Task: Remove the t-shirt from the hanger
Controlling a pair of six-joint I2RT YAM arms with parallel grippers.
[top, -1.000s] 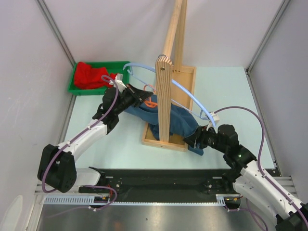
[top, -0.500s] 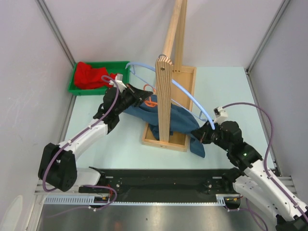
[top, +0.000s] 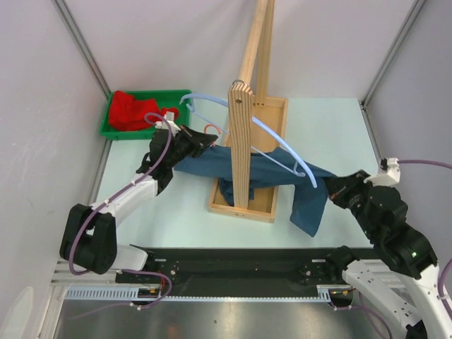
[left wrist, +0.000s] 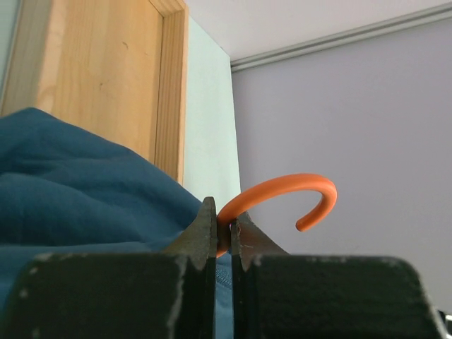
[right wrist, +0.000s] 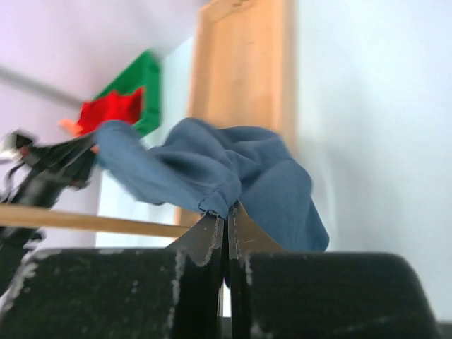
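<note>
Left hand (left wrist: 222,227) clamped shut on the hook of the orange hanger (left wrist: 282,192), left of the wooden stand (top: 240,141). Right hand (right wrist: 226,215) pinched on a fold of the blue t-shirt (top: 272,173), right of the stand. Shirt stretches between both hands across the stand's base, loose end drooping toward the counter (top: 339,134).

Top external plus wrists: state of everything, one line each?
t-shirt, stretched taut across the base of the wooden rack.
hanger, hook pinched, body hidden in cloth.
left gripper, shut on hanger.
right gripper, shut on t-shirt.
green bin, holds red cloth.
wooden rack, upright.
</note>
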